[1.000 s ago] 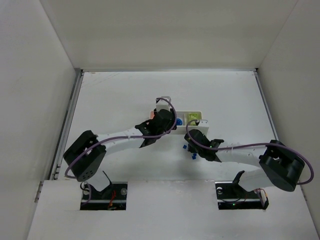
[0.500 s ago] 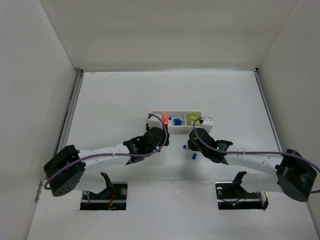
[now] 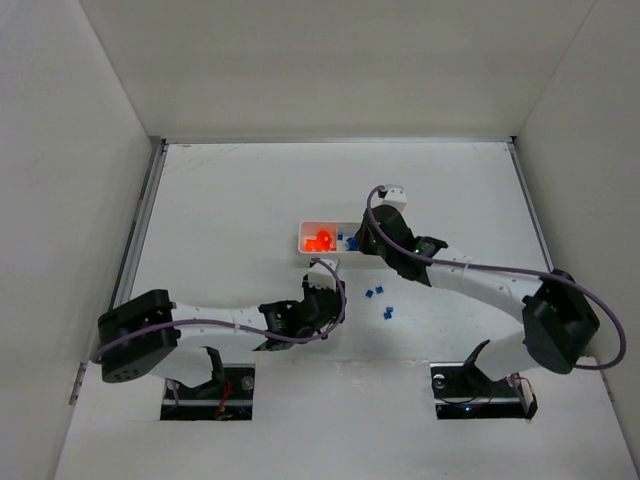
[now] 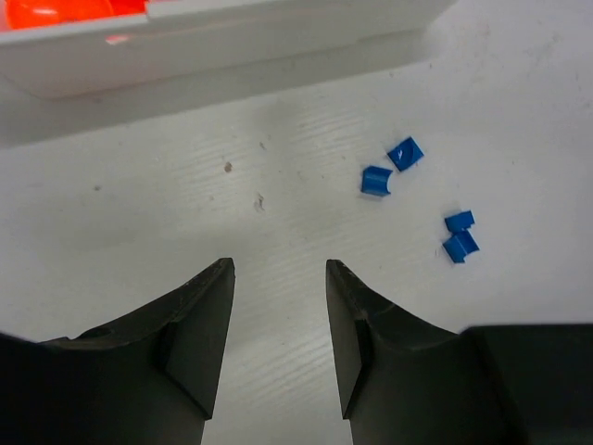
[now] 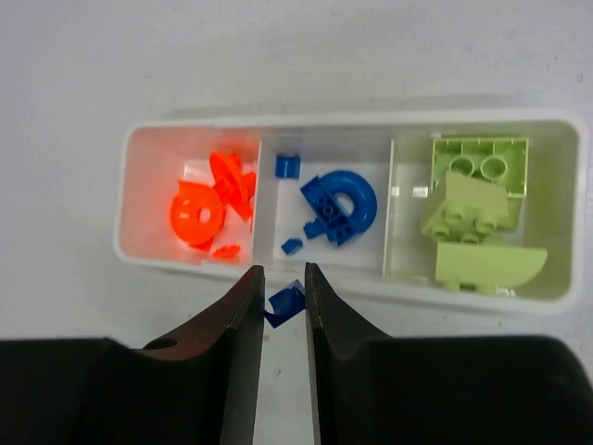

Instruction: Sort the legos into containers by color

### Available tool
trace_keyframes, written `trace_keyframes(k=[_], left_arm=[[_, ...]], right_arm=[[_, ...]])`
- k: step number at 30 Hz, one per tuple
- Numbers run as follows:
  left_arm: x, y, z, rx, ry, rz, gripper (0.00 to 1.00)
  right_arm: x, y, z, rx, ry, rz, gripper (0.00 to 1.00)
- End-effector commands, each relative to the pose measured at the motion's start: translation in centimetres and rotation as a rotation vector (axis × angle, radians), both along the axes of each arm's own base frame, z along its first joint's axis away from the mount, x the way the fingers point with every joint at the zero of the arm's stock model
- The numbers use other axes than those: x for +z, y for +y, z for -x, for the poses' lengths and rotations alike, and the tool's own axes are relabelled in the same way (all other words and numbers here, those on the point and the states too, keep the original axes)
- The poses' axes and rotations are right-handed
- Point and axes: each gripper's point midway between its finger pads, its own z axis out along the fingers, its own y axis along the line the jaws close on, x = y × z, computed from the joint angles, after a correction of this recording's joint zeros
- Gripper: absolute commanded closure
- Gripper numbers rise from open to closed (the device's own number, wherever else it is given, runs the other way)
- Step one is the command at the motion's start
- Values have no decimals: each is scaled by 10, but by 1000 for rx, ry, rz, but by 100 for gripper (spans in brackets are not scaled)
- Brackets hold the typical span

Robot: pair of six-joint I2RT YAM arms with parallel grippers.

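The white tray (image 5: 352, 120) has orange legos (image 5: 199, 211) in its left compartment, dark-blue legos (image 5: 338, 206) in the middle one and lime-green legos (image 5: 473, 218) in the right one. My right gripper (image 5: 281, 269) is shut on a tiny dark-blue lego (image 5: 285, 304) and holds it above the tray's near wall, by the middle compartment. In the top view my right gripper (image 3: 360, 240) covers the right end of the tray (image 3: 304, 238). My left gripper (image 4: 278, 266) is open and empty above the table, just short of the tray (image 4: 232, 46). It also shows in the top view (image 3: 330, 285).
Several loose dark-blue legos (image 4: 377, 180) lie on the table ahead and right of my left gripper, and show in the top view (image 3: 372, 293) between the arms. White walls stand around the table on three sides.
My left gripper has drawn back from the tray toward the near edge. My right gripper has moved from the table up over the tray, covering the lime-green compartment in the top view.
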Motion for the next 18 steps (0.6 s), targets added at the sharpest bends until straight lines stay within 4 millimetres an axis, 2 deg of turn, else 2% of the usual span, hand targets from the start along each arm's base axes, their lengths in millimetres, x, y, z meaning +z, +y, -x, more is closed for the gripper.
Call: trace_keyframes(k=[1, 5, 10, 15, 18], left_arm=[[3, -16, 3, 15, -24, 43, 59], [-7, -33, 8, -12, -24, 17, 58], [-16, -53, 13, -53, -9, -11, 56], [-24, -70, 16, -97, -9, -49, 54], [-28, -76, 12, -103, -13, -74, 54]], right_arm=[[1, 10, -28, 19, -30, 32, 77], [-9, 15, -47, 11, -26, 48, 71], [6, 18, -52, 4, -65, 16, 58], [6, 2, -35, -9, -69, 8, 57], [1, -19, -15, -51, -80, -9, 64]])
